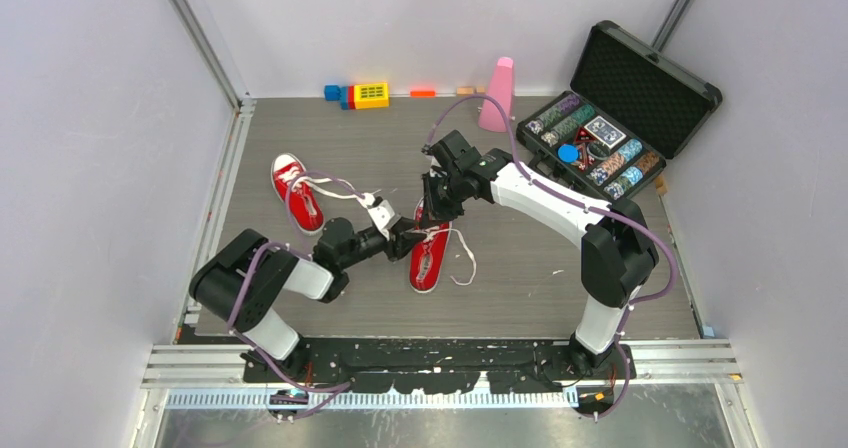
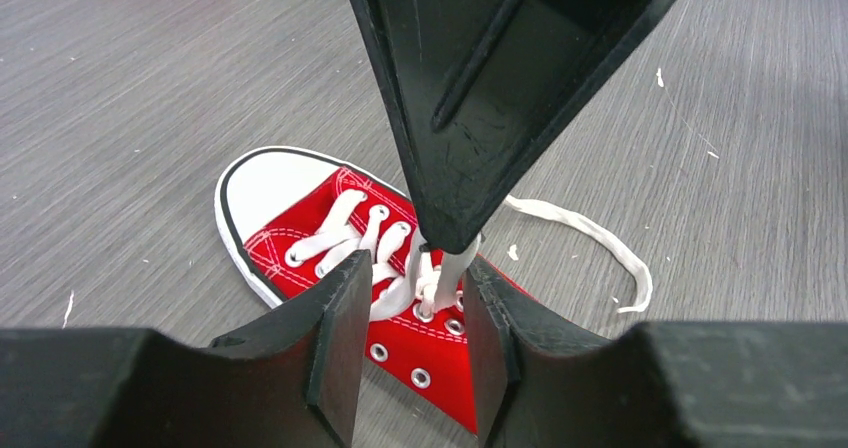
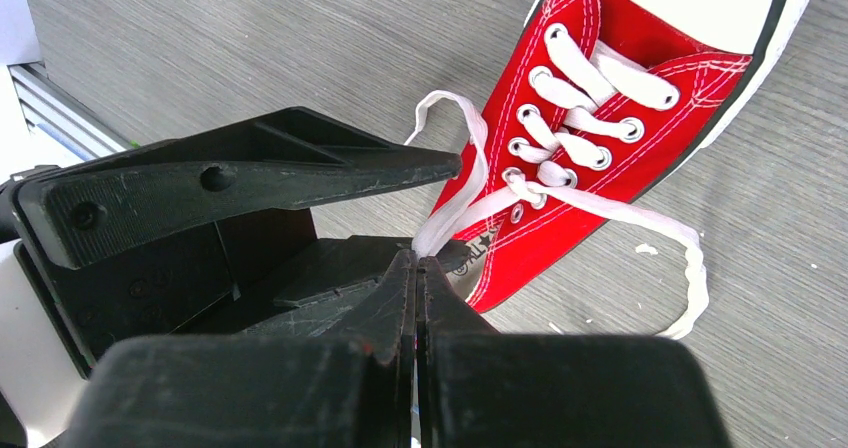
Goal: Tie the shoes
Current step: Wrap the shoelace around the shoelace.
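Two red shoes lie on the table: one (image 1: pixel 296 193) at the left with its white laces trailing, the other (image 1: pixel 430 255) in the middle between both arms. My right gripper (image 3: pixel 415 255) is shut on a white lace strand (image 3: pixel 452 211) that rises from the middle shoe (image 3: pixel 600 118). My left gripper (image 2: pixel 418 268) hovers over that shoe (image 2: pixel 330 243), open, its fingers either side of the raised strand (image 2: pixel 450 268) without clamping it. The right gripper's fingers (image 2: pixel 500 98) hang just above. The other lace end (image 2: pixel 590 233) lies loose on the table.
An open black case (image 1: pixel 620 118) of poker chips stands at the back right. A pink cone (image 1: pixel 497 93) and coloured blocks (image 1: pixel 360 95) line the back wall. A metal rail (image 1: pixel 225 188) runs along the left table edge.
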Robot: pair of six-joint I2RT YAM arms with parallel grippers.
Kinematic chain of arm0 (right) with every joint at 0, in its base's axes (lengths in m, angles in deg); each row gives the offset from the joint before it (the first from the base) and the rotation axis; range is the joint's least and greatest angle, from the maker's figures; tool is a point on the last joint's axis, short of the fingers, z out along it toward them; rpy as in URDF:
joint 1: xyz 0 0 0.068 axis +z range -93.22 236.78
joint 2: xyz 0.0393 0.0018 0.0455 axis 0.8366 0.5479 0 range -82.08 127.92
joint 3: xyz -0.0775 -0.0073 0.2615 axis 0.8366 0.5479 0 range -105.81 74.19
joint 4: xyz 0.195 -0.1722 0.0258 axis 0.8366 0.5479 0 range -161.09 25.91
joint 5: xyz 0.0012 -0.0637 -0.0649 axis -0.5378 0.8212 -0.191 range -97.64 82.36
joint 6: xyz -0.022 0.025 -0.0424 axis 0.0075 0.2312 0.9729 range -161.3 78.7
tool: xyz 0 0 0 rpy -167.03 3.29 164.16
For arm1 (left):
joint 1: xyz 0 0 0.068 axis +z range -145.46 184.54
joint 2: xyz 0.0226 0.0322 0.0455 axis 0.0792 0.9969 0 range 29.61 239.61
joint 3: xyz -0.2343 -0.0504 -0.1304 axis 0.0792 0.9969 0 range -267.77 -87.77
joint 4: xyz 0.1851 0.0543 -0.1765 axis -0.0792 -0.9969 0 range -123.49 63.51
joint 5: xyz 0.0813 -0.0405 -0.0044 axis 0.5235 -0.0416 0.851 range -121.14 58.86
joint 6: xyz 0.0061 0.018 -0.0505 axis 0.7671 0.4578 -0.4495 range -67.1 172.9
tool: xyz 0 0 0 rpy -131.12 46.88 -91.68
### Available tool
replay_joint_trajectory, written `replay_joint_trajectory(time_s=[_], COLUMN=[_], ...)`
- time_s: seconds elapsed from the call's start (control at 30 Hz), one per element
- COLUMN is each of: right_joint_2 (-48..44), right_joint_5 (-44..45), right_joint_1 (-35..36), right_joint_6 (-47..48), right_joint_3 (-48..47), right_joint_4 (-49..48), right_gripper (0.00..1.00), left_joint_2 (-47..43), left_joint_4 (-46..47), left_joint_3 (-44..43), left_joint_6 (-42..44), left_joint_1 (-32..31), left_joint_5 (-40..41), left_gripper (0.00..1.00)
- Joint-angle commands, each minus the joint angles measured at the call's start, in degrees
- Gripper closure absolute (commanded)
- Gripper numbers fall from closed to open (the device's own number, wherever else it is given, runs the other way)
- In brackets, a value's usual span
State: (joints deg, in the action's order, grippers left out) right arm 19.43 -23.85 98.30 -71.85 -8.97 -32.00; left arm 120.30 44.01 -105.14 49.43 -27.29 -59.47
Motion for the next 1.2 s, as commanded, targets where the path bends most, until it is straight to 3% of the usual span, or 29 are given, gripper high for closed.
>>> replay_joint_trajectory(time_s=[0.0, 0.2, 0.47, 0.57, 0.7, 0.97, 1.1, 1.17], right_joint_2=[-1.2, -1.3, -1.4, -1.6, -3.4, -11.8, -17.9, -20.2], right_joint_5=[-0.8, -1.3, -1.3, -0.8, 1.5, 7.7, 7.3, 8.5], right_joint_1=[-0.1, -0.3, -0.6, -0.8, -1.2, -4.6, -7.8, -7.9], right_joint_6=[-0.1, 0.0, 0.2, 0.2, 0.6, -1.2, -9.9, -15.0], right_joint_3=[-2.1, -2.1, -1.8, -1.8, -1.4, 8.6, 18.7, 23.8], right_joint_4=[-0.1, -0.1, -0.2, -0.1, -0.2, -5.3, -15.1, -21.1], right_gripper=[1.0, 1.0, 1.0, 0.98, 0.73, 0.58, 0.38, 0.34], left_joint_2=[1.0, 2.1, 3.4, 2.2, 0.4, 0.5, 0.1, -1.1], left_joint_4=[3.8, 3.9, 4.0, 2.3, -3.1, -4.3, -4.4, -7.3], left_joint_3=[-2.3, -3.1, -4.3, -4.3, -4.9, -4.9, -5.0, -5.4], left_joint_6=[1.2, 1.3, 0.1, -0.2, 0.2, -3.7, -7.3, -8.4], left_joint_1=[0.3, 0.5, 1.7, 1.9, 1.9, 1.9, 1.9, 1.9], left_joint_5=[-1.3, -2.0, -4.8, -5.2, -5.4, -4.5, -2.3, -0.4], left_gripper=[0.58, 0.59, 1.0, 1.0, 1.0, 1.0, 1.0, 1.0])
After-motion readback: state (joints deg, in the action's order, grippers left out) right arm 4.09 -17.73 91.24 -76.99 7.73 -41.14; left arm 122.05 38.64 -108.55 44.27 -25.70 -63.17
